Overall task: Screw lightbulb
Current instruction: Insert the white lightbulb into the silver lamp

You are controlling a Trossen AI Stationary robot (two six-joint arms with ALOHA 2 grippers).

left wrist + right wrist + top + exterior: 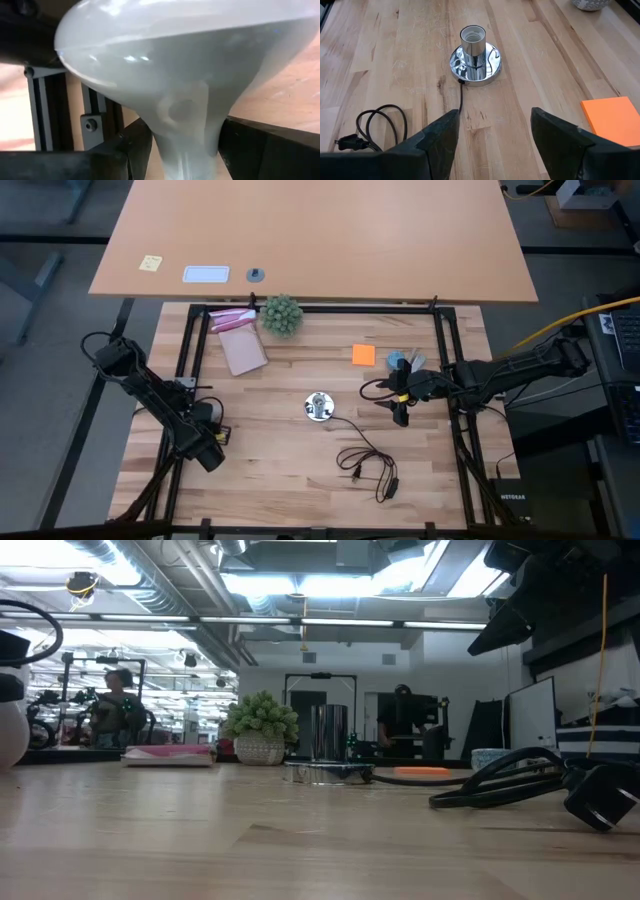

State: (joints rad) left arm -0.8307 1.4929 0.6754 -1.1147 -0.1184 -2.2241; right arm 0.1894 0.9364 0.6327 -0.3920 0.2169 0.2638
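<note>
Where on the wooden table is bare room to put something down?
Free: the patch between the left gripper and the socket, and the near-left board beside the cord. Crowded: the far edge with the plant and pink pad.

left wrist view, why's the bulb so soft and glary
Left wrist view: the lightbulb fills the frame too near the lens, soft-edged, with ceiling glints on its frosted glass. Right wrist view: the socket is sharp, its chrome base mirror-bright.
</note>
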